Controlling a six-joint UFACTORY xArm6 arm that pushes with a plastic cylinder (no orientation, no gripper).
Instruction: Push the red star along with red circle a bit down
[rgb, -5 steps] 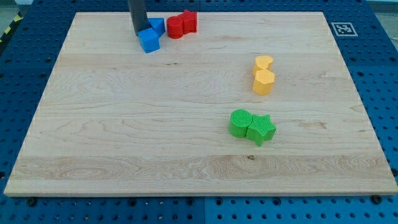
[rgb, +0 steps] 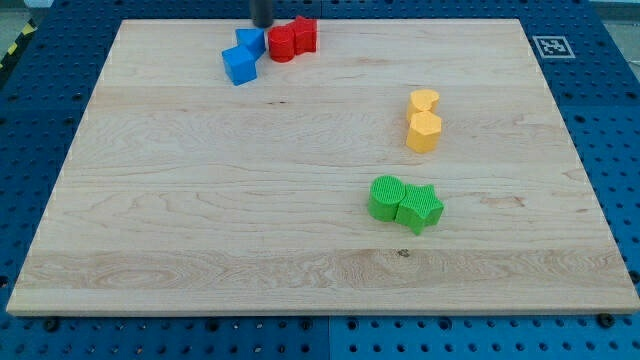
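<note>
- My tip (rgb: 262, 25) sits at the counter's (rgb: 200, 250) top edge; no hand fitted, nothing grasped.
- Red circle (rgb: 282, 43) and red star (rgb: 304, 33) lie just right of tip, slightly below.

Rod (rgb: 262, 10) was cut off by the view's top edge; only a short blurred stub showed, so my tip (rgb: 262, 25) was hard to fix exactly against the board. Red star (rgb: 305, 32) sat partly behind the red circle (rgb: 283, 43), its points unclear. Rear blue block (rgb: 251, 41) was partly hidden by the front one (rgb: 239, 65); I couldn't tell its shape.
</note>
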